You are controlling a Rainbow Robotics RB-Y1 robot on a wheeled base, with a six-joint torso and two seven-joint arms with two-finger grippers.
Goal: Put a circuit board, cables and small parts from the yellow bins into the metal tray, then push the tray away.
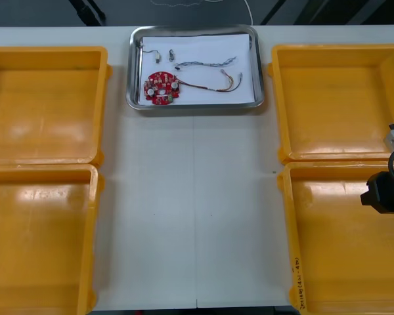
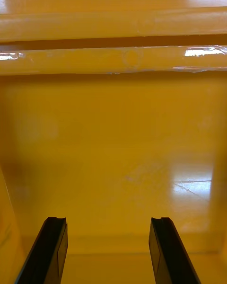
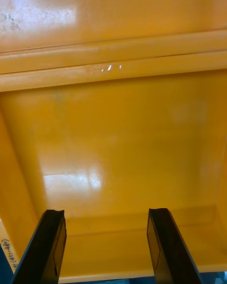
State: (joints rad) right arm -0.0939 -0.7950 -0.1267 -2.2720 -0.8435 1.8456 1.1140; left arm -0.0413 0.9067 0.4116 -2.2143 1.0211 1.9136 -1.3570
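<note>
Metal tray (image 1: 134,65) with circuit board (image 1: 161,87), cables (image 1: 207,63); both jaws wide over yellow bins (image 1: 341,249); rim handwriting (image 1: 299,282) partly readable.

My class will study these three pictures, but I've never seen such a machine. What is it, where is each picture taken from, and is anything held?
It is a two-armed robot; each arm ends in a black two-fingered pincer. The wide picture looks down from above at a table with four yellow bins and a metal tray. In the tray lie a red circuit board, a blue and white cable, a red and yellow cable and small metal parts. The upright pictures come from wrist cameras: the right pincer and the left pincer each hang open over a bin's floor, holding nothing.
</note>
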